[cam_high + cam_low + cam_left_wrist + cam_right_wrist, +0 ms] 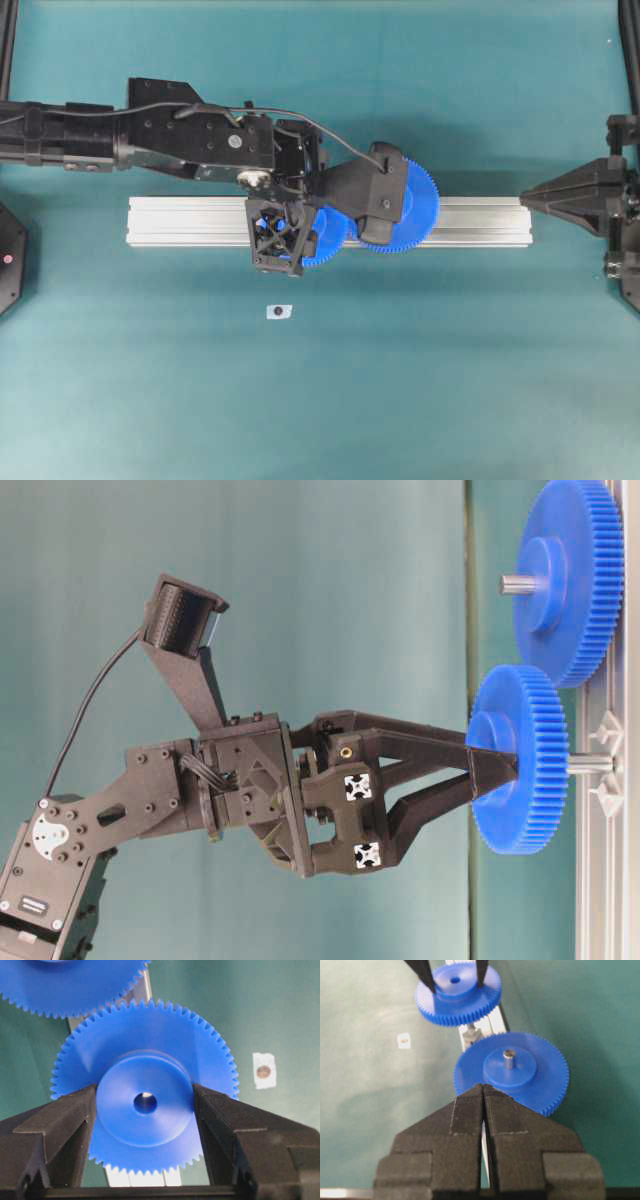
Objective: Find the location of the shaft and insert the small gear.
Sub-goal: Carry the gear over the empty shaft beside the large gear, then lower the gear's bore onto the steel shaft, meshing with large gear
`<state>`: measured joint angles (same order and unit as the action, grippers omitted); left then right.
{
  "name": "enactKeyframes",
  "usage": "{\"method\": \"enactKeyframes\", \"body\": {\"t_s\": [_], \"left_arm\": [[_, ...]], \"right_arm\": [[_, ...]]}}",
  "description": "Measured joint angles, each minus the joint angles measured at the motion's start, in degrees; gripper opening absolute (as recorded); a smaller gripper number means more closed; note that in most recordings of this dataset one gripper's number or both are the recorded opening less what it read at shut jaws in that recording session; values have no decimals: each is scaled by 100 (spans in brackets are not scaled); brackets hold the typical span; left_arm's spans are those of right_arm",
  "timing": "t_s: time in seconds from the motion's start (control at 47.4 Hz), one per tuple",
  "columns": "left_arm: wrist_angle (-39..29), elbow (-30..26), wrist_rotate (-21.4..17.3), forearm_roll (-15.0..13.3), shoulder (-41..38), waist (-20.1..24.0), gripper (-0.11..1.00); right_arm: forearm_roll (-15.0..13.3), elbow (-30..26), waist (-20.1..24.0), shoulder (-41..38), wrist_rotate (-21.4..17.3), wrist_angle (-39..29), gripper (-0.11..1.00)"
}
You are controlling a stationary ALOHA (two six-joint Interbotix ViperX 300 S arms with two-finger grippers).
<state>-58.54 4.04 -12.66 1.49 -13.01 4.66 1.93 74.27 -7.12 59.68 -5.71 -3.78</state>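
- The table (420, 400) has a plain teal-green top.
- A long grooved aluminium rail (190, 222) lies flat on it, running left to right across the middle in the overhead view.
- A small white tag (279, 311) with a dark round spot at its centre lies on the cloth just in front of the rail, apart from it; the left wrist view shows it as a white patch with a brownish dot.

A long grooved aluminium rail (480, 222) is lying across the frame's middle on the teal table (450, 380), carrying a wider blue gear (420, 200); a small white sticker (279, 311) is sitting below.
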Motion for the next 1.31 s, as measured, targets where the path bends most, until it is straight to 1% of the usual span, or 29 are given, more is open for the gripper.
{"method": "enactKeyframes", "body": {"t_s": [0.148, 0.358, 1.307], "left_arm": [[0, 26, -62, -18, 0, 132, 64], [-18, 35, -185, -18, 0, 141, 64], [-35, 0, -193, -18, -18, 149, 64]], "right_arm": [[0, 0, -9, 0, 0, 0, -1], [0, 0, -9, 26, 0, 0, -1], [0, 9, -18, 35, 0, 0, -1]]}}
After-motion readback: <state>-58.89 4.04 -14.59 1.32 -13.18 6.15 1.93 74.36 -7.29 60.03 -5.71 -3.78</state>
